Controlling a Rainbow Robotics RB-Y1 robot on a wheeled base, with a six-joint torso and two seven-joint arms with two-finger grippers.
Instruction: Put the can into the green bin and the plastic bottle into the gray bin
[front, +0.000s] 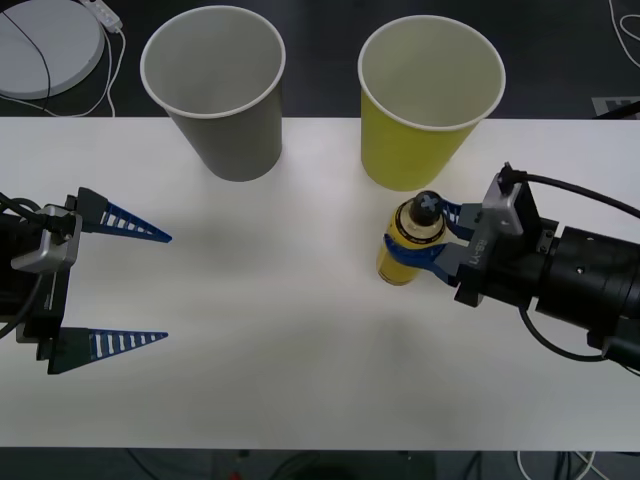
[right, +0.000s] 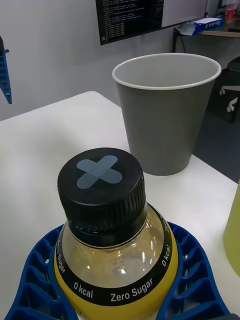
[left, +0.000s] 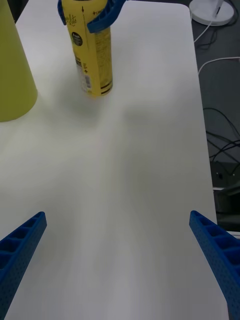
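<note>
The left gripper (front: 165, 287) waited wide open over the table's (front: 300, 330) left side. Rightward, the right gripper (front: 432, 240) clasped the plastic bottle (front: 408, 250) just before the green bin (front: 425, 120) — best lifted upright, then carried left to the gray bin (front: 222, 110). The right wrist view showed the bottle's cap cross.
</note>
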